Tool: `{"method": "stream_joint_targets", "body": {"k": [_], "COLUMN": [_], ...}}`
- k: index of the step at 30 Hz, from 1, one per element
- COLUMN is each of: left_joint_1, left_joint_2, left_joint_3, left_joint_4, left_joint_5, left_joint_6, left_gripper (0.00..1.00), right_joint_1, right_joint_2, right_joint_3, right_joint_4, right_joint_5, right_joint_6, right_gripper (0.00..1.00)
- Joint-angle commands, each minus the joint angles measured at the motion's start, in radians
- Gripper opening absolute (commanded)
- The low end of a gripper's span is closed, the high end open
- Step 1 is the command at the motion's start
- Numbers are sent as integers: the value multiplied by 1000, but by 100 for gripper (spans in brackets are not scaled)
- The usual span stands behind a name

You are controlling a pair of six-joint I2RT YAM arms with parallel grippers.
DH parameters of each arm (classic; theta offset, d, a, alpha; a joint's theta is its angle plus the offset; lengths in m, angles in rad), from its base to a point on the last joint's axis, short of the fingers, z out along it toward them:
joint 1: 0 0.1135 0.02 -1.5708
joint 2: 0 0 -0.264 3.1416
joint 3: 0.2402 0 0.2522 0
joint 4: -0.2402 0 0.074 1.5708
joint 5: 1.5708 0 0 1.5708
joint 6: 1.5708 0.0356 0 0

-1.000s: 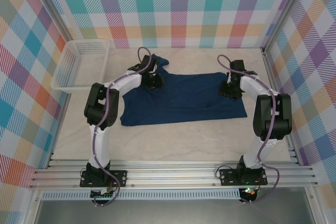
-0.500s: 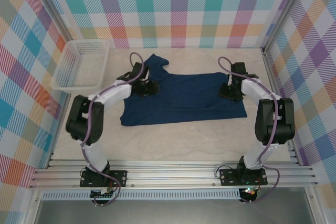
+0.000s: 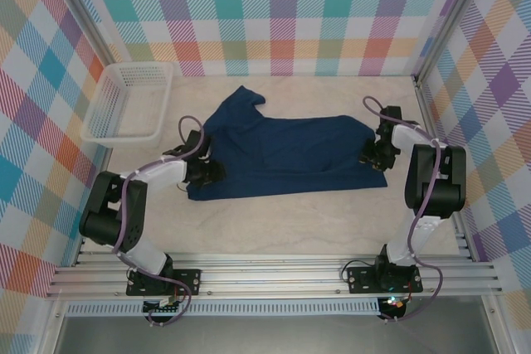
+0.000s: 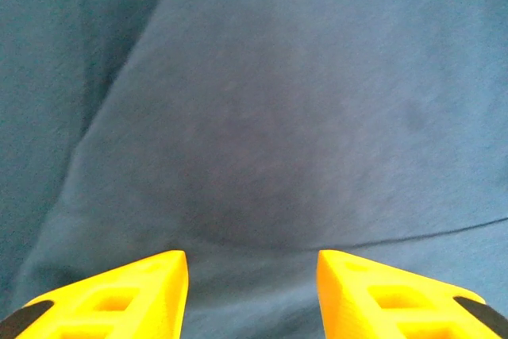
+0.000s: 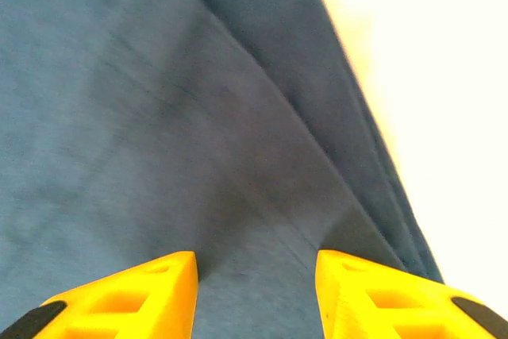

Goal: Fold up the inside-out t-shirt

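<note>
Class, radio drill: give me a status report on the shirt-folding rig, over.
T-shirt lying folded in half lengthwise on table. Left fingers apart over its near-left corner. Right fingers apart at its right edge. Basket far left, not in the way.

Robot lab test cell, not a home or shop. Pale bench (image 3: 274, 221) was boxed in on three sides by walls (image 3: 282, 14) of printed pastel plaid, held in bare aluminium posts (image 3: 79, 18). Slotted aluminium rails (image 3: 274, 275) ran along the bench's near edge, with the left arm (image 3: 124, 205) and right arm (image 3: 431, 180) bolted to them, purple cables exposed. White mesh basket (image 3: 123, 136) sat at the far left corner.
</note>
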Motion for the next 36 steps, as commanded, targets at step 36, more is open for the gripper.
{"method": "stream_joint_targets", "body": {"k": [36], "left_joint_1": [7], "left_joint_2": [-66], "left_joint_3": [-85], "left_joint_4": [1], "left_joint_5": [34], "left_joint_6": [-12], "left_gripper": [47], "right_joint_1": [53], "right_joint_2": [137], "right_joint_3": [184], "right_joint_4": [-39], "right_joint_5": [163], "right_joint_6": [-68], "right_gripper": [23]}}
